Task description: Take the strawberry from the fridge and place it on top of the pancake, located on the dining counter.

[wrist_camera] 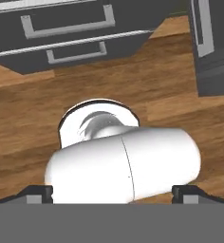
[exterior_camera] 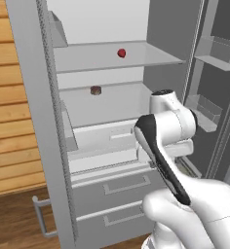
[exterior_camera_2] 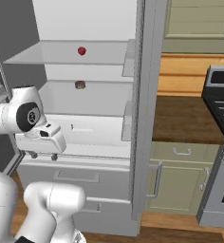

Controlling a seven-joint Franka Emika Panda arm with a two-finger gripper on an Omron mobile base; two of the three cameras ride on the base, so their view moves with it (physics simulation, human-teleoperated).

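So, fridge [exterior_camera: 112,97]: doors open.
Strawberry [exterior_camera: 121,53]: on the upper shelf [exterior_camera: 136,57], untouched.
End effector [exterior_camera_2: 42,155]: released, pointing down, well below the fruit.
Left: reach, grasp, carry to pancake.

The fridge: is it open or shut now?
Open. The fridge doors stand swung aside, so its white shelves and the strawberry show.

Matt light-grey fridge [exterior_camera: 29,97] with smooth white interior, translucent glassy shelf [exterior_camera: 112,57], glossy red strawberry [exterior_camera: 122,53], wood-grain plank floor [wrist_camera: 109,90], metal-look bar handles [wrist_camera: 66,24] on 2 drawers
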